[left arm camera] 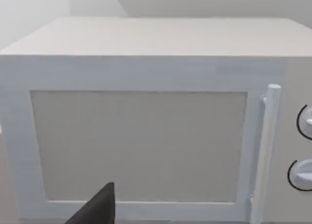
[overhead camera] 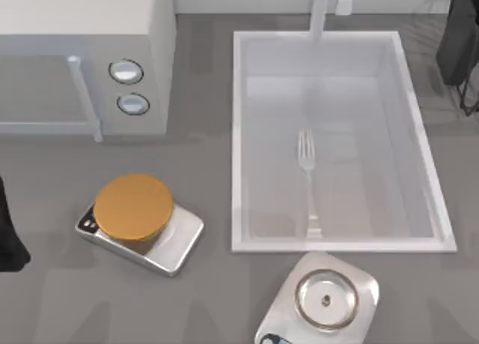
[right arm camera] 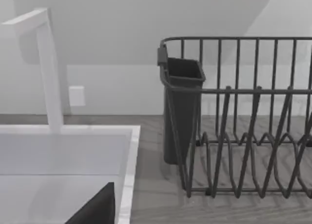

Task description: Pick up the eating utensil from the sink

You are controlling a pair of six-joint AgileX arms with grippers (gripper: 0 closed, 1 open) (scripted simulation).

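Observation:
The eating utensil [overhead camera: 307, 181], a slim pale fork, lies flat on the bottom of the sink [overhead camera: 238, 134], tines toward the back wall and handle toward the front rim. The sink is a large white rectangular basin right of the table's centre, and its corner [right arm camera: 127, 151] also appears in the right wrist view. My left arm [overhead camera: 9, 235] rests at the table's left edge, far from the sink. A dark part of my left gripper [left arm camera: 97, 212] faces the white box's door. A dark part of my right gripper [right arm camera: 97, 209] shows low in the right wrist view.
A white microwave-like box [overhead camera: 82, 52] with two knobs stands at the back left. A scale with an orange disc [overhead camera: 135, 206] sits front left, and a metal scale [overhead camera: 325, 299] touches the sink's front rim. A faucet [overhead camera: 320, 11] and a dark wire dish rack [right arm camera: 243, 117] stand at the back.

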